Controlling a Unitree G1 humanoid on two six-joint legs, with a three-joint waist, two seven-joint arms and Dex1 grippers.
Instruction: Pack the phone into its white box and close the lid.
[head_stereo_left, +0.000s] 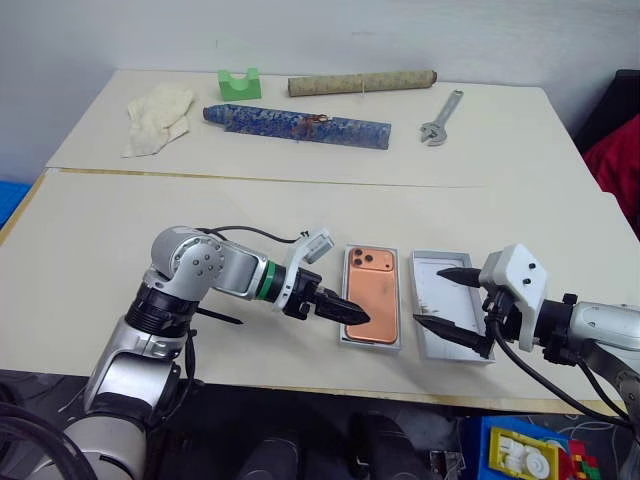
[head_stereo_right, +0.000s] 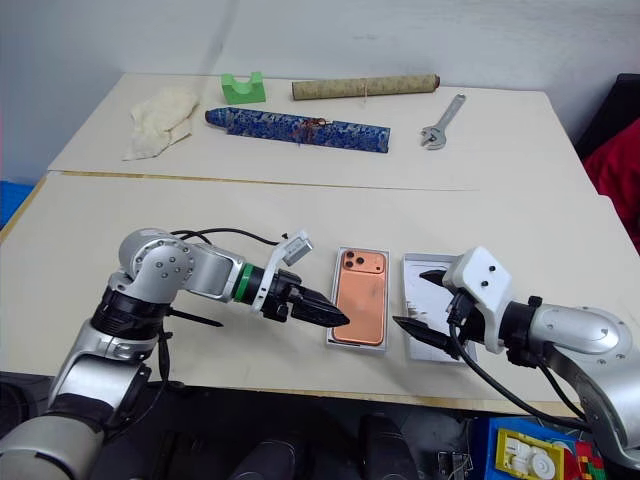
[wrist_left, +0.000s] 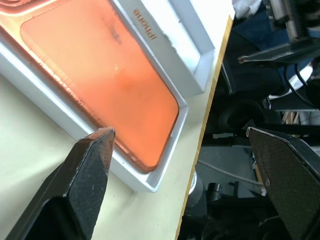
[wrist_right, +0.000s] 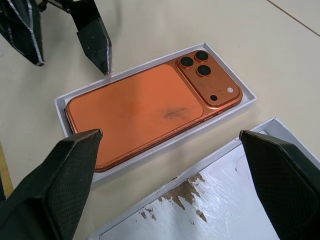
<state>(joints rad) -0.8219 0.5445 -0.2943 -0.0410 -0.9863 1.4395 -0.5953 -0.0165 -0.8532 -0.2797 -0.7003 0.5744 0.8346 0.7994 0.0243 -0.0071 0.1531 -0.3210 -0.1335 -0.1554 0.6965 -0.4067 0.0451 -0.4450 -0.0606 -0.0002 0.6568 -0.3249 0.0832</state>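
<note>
The phone (wrist_right: 150, 112) lies camera side up inside the white box (wrist_right: 60, 112), seated flat between the thin walls, near the front edge of the worktop (head_stereo_left: 200, 210). The packing step looks done; the lid (wrist_right: 240, 210), a shallow white tray lying open side up with brown scuffs on its pale floor, rests just beside the box on the side toward the worktop's right end, not yet fitted.

The lid is probably light, stiff cardboard with thin walls that would bend under a hard pinch, and its smooth card could slip between narrow tips. A hold across one long wall, or across its short width near the middle, seems the safest, since it must be turned over before it goes down on the box. The loaded box should be heavy enough to stay put but may slide on the smooth top if nudged.

The left claw (head_stereo_left: 340, 308) hangs with its black fingers (wrist_left: 90, 165) spread wide and empty, tips over the near left corner of the box. The right claw (head_stereo_left: 450, 305) is also spread wide and empty, its fingers straddling the near part of the lid without gripping it.
</note>
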